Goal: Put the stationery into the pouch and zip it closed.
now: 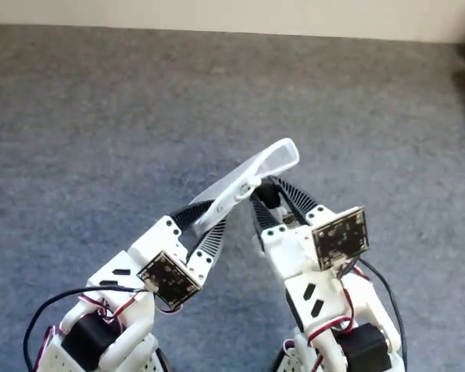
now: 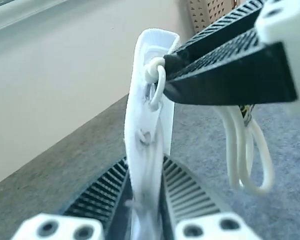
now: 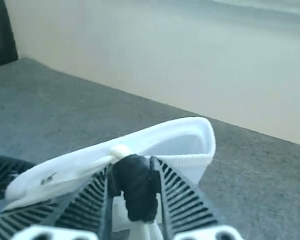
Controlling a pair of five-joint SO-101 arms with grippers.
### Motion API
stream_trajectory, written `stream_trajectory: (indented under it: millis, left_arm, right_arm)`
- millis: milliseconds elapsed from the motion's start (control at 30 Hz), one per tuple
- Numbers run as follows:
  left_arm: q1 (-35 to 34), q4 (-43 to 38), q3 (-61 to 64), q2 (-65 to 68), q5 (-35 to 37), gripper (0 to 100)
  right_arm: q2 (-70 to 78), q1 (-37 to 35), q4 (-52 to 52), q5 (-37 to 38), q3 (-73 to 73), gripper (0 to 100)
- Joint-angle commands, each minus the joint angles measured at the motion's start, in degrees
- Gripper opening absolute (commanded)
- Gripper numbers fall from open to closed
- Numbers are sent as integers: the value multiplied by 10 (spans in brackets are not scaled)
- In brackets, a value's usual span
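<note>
One white pouch (image 1: pixel 263 167) aloft, left gripper (image 2: pixel 145 167) clamping it, right gripper (image 3: pixel 132 167) pinching one black tab (image 3: pixel 135 192)

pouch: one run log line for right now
pouch held above table | left gripper shut on pouch edge | right gripper shut on zip pull

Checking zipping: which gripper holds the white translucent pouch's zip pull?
The right gripper, shut on the black zip pull; the left gripper clamps the pouch edge instead.
</note>
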Motion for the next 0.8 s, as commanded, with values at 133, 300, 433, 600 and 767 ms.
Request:
stream_trajectory:
  millis: [133, 300, 433, 600, 767]
  left_arm:
    - [-20, 44, -14, 0, -6, 4]
    - [-20, 50, -15, 0, -6, 4]
    - [-20, 52, -15, 0, -6, 4]
    - [-20, 52, -15, 0, -19, 4]
    - [-20, 53, -16, 0, -22, 4]
  right_arm:
    - [0, 114, -60, -15, -15, 5]
    - [0, 128, -90, -15, 7, 5]
    - [0, 128, -103, -14, 20, 5]
    - [0, 138, -105, -11, 20, 5]
    - [0, 177, -137, -11, 25, 5]
